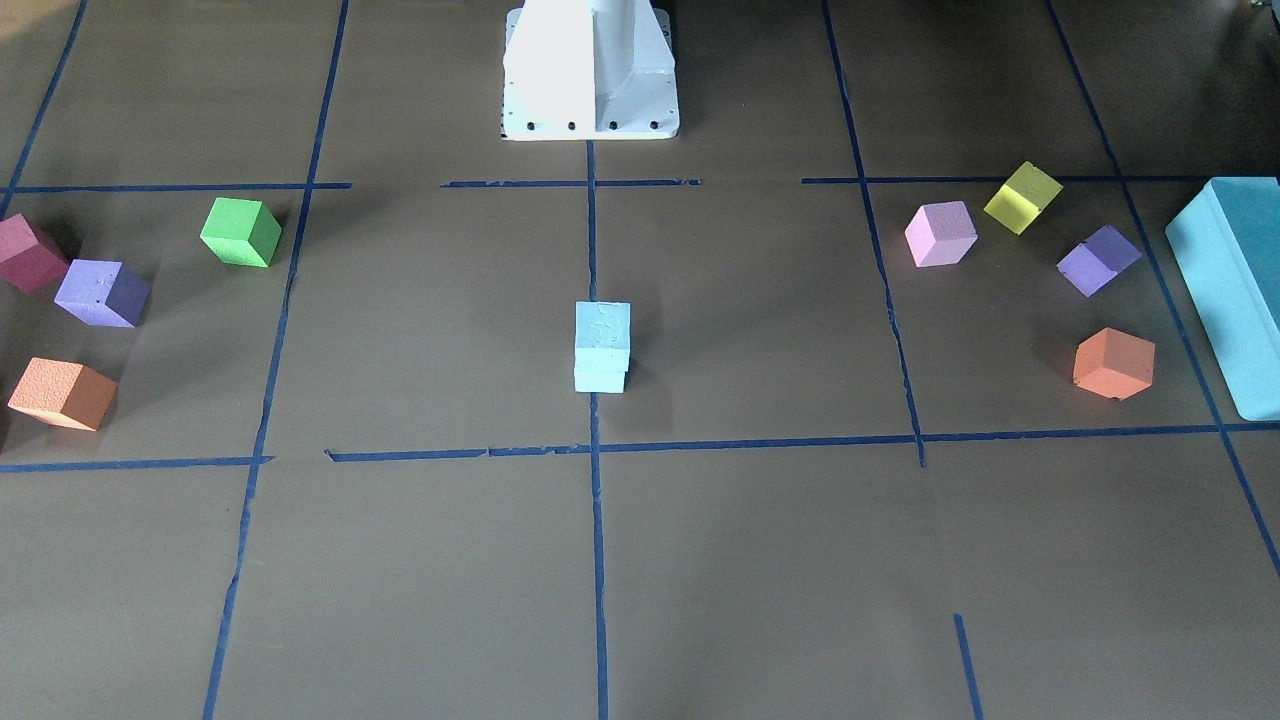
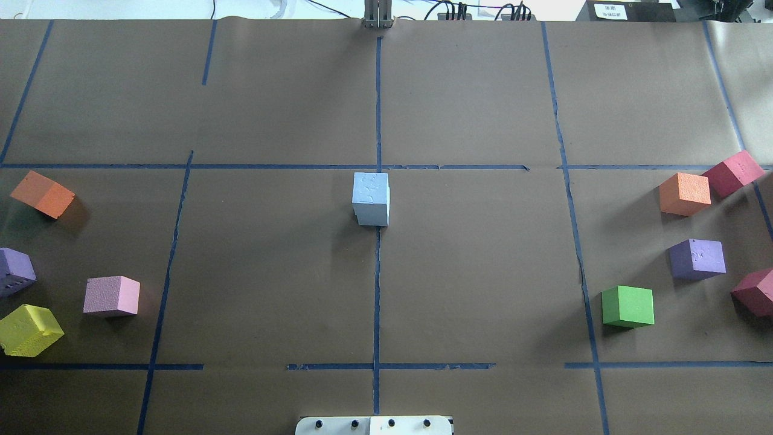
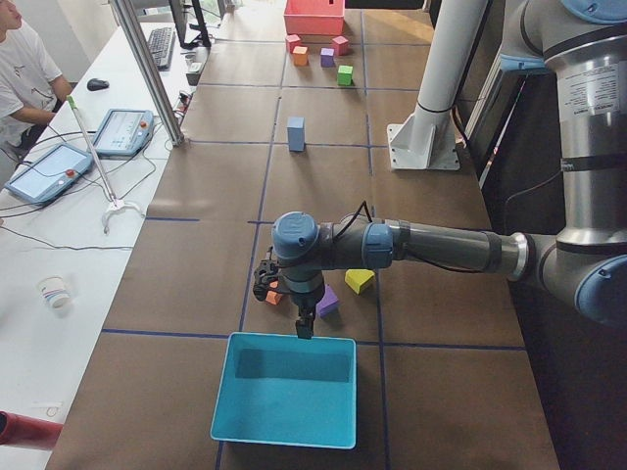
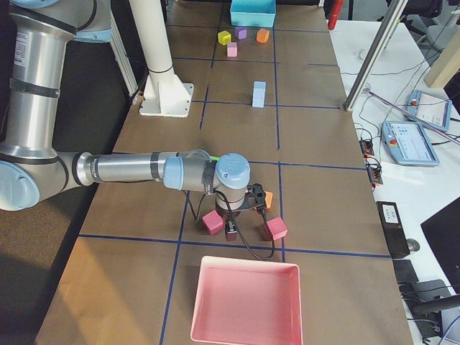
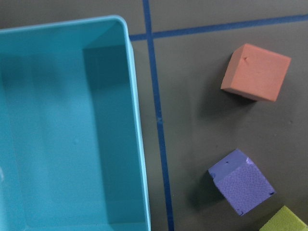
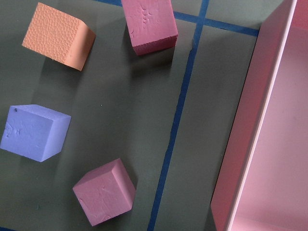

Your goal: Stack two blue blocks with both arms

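The two blue blocks stand stacked, one [image 1: 603, 325] on top of the other [image 1: 600, 378], on the centre tape line; the stack also shows in the overhead view [image 2: 371, 198] and in both side views [image 3: 296, 133] [image 4: 259, 93]. Neither arm is near it. My left gripper [image 3: 266, 284] hangs over the coloured cubes beside the teal box at the table's left end. My right gripper [image 4: 251, 198] hangs over the cubes beside the pink tray at the right end. Both show only in the side views, so I cannot tell whether they are open or shut.
The teal box [image 5: 62, 125] and an orange cube [image 5: 256, 72] and a purple cube [image 5: 243, 181] lie under the left wrist. The pink tray [image 6: 269, 120] and pink [image 6: 105, 192], purple [image 6: 33, 132] and orange [image 6: 57, 36] cubes lie under the right wrist. The white pedestal [image 1: 590, 70] stands behind the stack.
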Available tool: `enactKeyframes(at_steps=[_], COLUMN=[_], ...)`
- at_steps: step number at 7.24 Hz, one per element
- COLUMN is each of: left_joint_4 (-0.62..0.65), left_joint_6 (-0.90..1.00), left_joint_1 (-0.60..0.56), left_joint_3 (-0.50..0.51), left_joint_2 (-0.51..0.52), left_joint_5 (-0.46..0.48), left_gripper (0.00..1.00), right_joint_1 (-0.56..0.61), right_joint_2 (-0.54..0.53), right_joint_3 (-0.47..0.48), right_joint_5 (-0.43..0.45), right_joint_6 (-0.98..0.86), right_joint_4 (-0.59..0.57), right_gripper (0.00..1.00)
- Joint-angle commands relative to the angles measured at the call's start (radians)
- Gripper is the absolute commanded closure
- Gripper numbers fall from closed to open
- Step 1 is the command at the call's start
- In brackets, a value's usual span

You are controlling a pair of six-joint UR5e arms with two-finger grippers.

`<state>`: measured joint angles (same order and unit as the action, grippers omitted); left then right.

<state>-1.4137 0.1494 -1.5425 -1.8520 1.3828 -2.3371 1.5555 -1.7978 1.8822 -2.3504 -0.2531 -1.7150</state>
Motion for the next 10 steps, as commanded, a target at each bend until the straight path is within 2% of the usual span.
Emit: enactKeyframes(at_steps=[1,4,10], left_joint_4=[0.013,0.013,0.013], left_joint_6=[0.032,0.036,0.035], left_joint_1=[-0.024,-0.022,-0.019], left_joint_3=[0.014,0.020,0.019], left_joint_2=[-0.001,0.001,-0.001], left_joint_5=[-0.024,0.082,0.091], left_gripper=[0.00,0.00,0.00], right_joint_1=[0.000,0.000,0.000], right_joint_2=[-0.002,-0.002,-0.006], right_joint_3=[-0.002,-0.002,-0.002], right_joint_5=[-0.001,-0.001,-0.001], right_joint_6=[-0.003,-0.023,-0.026], right_joint_4=[0.000,0.000,0.000], right_gripper=[0.00,0.00,0.00])
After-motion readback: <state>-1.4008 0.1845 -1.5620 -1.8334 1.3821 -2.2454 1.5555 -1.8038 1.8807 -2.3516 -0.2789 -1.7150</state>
